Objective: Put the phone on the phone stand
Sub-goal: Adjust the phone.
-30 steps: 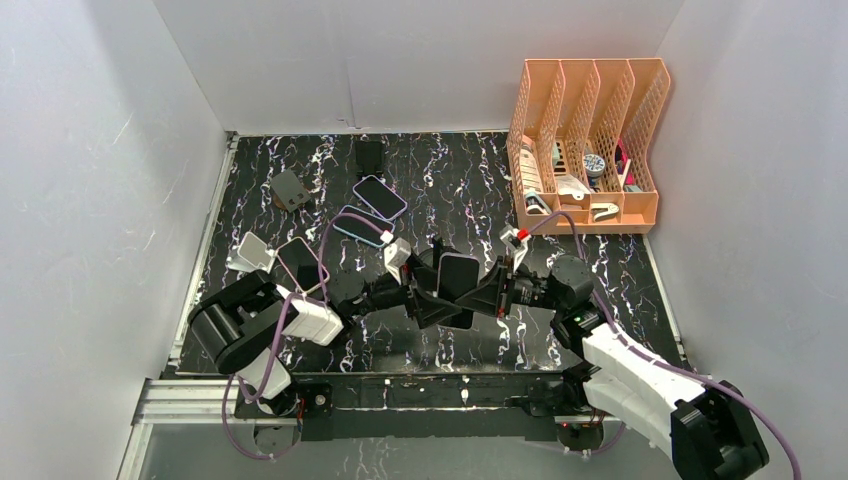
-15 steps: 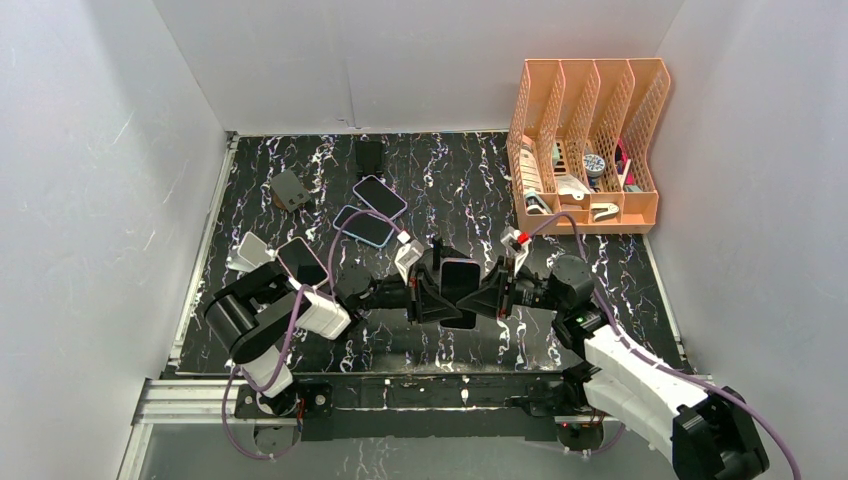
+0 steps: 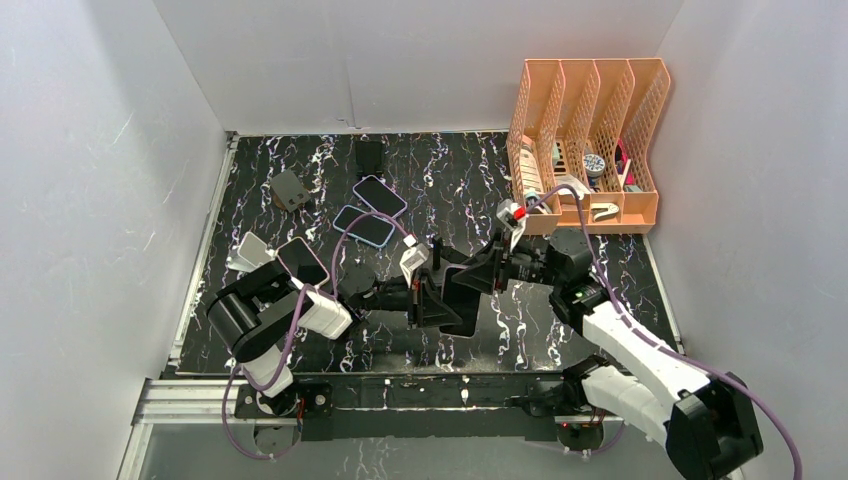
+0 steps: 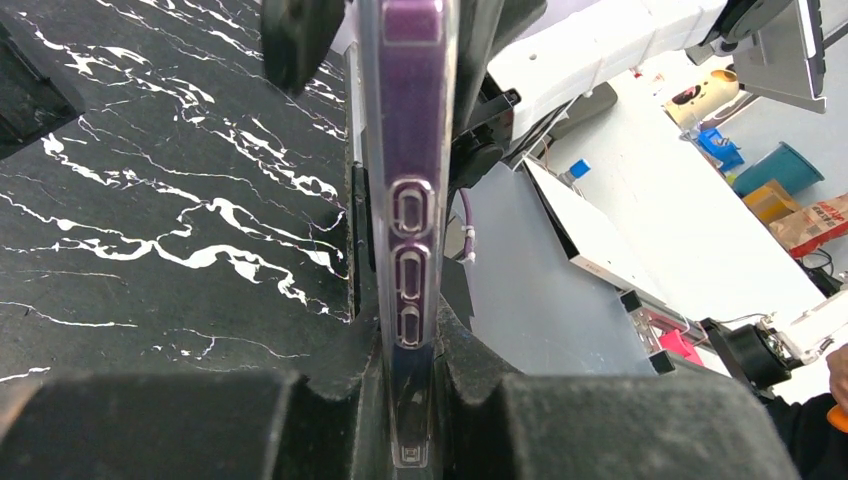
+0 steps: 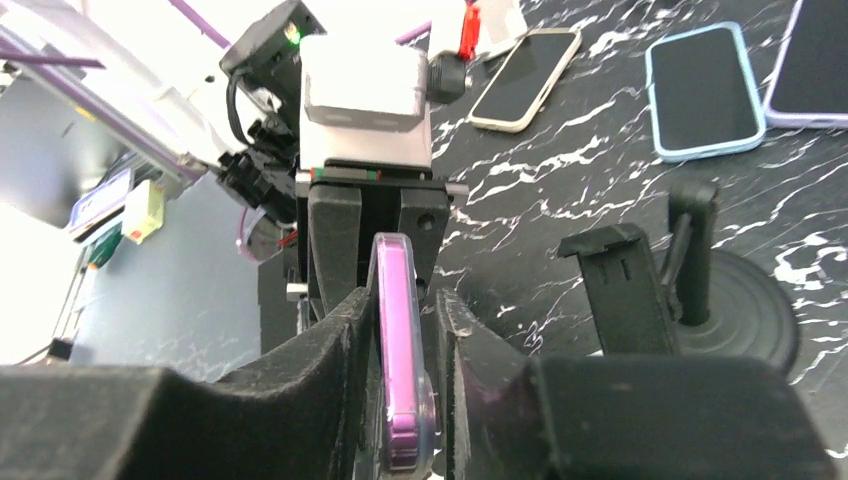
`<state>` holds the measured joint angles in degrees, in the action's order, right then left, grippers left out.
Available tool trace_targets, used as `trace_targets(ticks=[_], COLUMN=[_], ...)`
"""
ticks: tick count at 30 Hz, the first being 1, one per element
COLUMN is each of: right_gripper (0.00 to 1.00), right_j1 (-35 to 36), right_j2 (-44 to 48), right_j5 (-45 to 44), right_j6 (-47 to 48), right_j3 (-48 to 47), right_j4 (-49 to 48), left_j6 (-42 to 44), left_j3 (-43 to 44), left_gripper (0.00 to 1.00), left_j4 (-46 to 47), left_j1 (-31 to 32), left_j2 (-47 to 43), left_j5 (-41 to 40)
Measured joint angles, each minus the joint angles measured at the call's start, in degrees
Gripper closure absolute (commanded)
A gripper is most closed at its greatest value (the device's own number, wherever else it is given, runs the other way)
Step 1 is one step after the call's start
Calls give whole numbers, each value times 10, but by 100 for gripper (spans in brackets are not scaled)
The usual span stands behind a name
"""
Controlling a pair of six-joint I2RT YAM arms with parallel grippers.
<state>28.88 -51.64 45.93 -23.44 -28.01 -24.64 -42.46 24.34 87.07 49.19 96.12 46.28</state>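
While fingers (image 5: 320, 380) grip one phone (image 5: 398, 370), three phones (image 3: 380, 195) (image 3: 365, 227) (image 3: 301, 262) lie.

From high behind the near edge, my top camera looks down over the whole table (image 3: 470, 180). Each wrist camera sits tight behind its own fingers (image 4: 150, 425); the two face each other and share the phone (image 4: 410, 150), seen edge-on.

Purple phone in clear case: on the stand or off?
Off. The left gripper clamps the purple phone edge-on, between fingers of the right gripper; the black phone stand sits empty.
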Motion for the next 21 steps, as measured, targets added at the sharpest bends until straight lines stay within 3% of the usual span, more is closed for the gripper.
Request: trace_targets(ticks=[5, 10, 12, 13, 14, 16, 18, 21], right_gripper=[64, 99, 99, 99, 99, 99, 99, 99], right_j1=[0, 0, 0, -1, -1, -5, -16, -71], right_j2=[-38, -40, -40, -40, -40, -39, -33, -1], right_j5=[40, 66, 69, 69, 70, 70, 70, 75], right_j6=[-8, -24, -33, -33, -33, -34, -31, -32], right_j3=[0, 0, 0, 0, 0, 0, 1, 6], right_j4=[-7, -12, -11, -12, -12, -12, -8, 0], left_j6=[0, 7, 14, 14, 14, 11, 12, 21], left_j3=[0, 0, 0, 0, 0, 0, -7, -38], left_gripper=[100, 100, 100, 90, 63, 41, 32, 30], left_j4=[-5, -2, -1, -1, 0, 2, 8, 11], left_j1=[1, 1, 1, 1, 1, -2, -11, -43], left_j2=[0, 0, 0, 0, 1, 2, 2, -3], left_j5=[0, 8, 11, 11, 11, 9, 1, -25])
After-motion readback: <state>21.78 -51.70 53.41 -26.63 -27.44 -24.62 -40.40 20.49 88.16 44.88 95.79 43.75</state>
